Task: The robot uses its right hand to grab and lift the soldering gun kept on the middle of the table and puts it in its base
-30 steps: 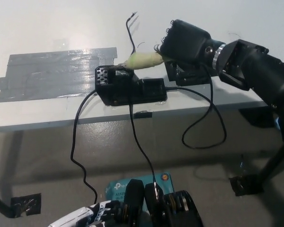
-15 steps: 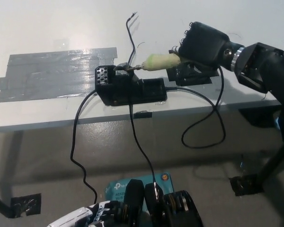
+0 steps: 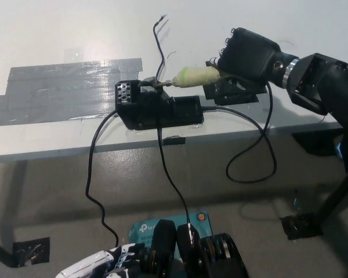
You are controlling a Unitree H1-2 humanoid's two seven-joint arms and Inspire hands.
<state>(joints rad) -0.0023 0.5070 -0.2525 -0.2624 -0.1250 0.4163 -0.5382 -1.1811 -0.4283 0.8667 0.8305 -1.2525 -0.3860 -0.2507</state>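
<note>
The soldering gun (image 3: 195, 75) has a pale yellow-green grip and a thin metal tip pointing left. My black right hand (image 3: 248, 54) is shut on its rear end and holds it nearly level well above the table. The tip reaches the top of the black base (image 3: 156, 106), which stands near the table's front edge. Whether the tip touches the base I cannot tell. A black cord runs from the gun down over the table edge. My white left hand (image 3: 98, 265) rests low at the bottom left, only partly in view.
A patch of grey tape (image 3: 64, 90) covers the white table (image 3: 58, 35) left of the base. A small black block (image 3: 232, 91) lies under my right hand. Black cables (image 3: 250, 152) loop off the front edge toward the floor.
My right hand drew the soldering gun to the right a second ago, pulling its tip back from over the base. Since half a second ago it has barely moved.
</note>
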